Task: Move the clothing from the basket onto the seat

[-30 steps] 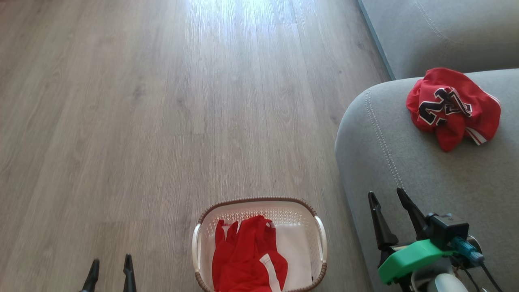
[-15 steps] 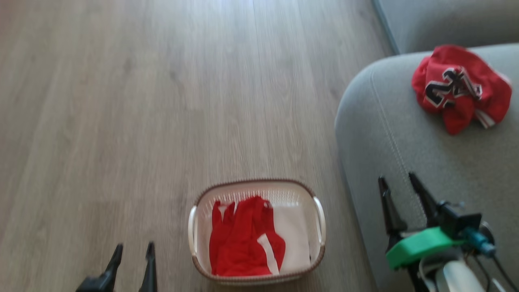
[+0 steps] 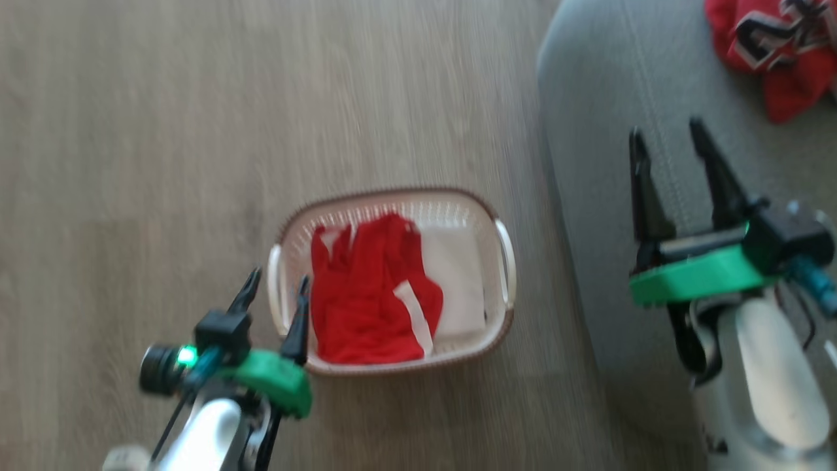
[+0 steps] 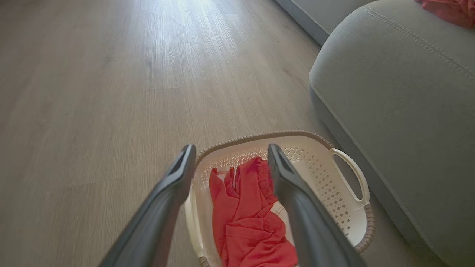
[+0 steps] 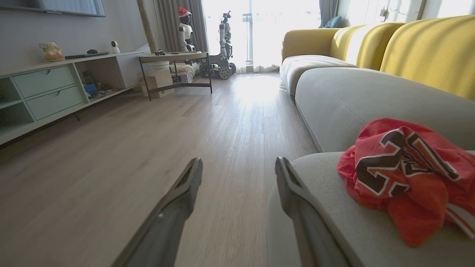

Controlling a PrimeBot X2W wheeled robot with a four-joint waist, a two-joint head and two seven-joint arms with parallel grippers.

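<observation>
The cream basket (image 3: pixel 392 193) stands on the wood floor beside the grey seat (image 3: pixel 601 98). A red garment with a white stripe (image 3: pixel 366 301) lies in the basket's left half. The red jersey (image 3: pixel 778 46) lies crumpled on the seat, its numerals plain in the right wrist view (image 5: pixel 404 170). My left gripper (image 3: pixel 278 280) is open over the basket's left handle. In the left wrist view it (image 4: pixel 231 148) frames the red garment (image 4: pixel 245 218) without touching it. My right gripper (image 3: pixel 666 131) is open and empty over the seat's front edge, short of the jersey.
The basket's pale bottom shows in its right half. The right wrist view shows a low cabinet (image 5: pixel 48 92) along the left wall, a small table (image 5: pixel 174 59), robots by the window (image 5: pixel 222 40), a second grey cushion (image 5: pixel 371 96) and yellow backrests (image 5: pixel 426 52).
The head camera has tilted down, so the whole picture slid upward. My left arm has come further into view, up to the basket's left handle. Both grippers stay open.
</observation>
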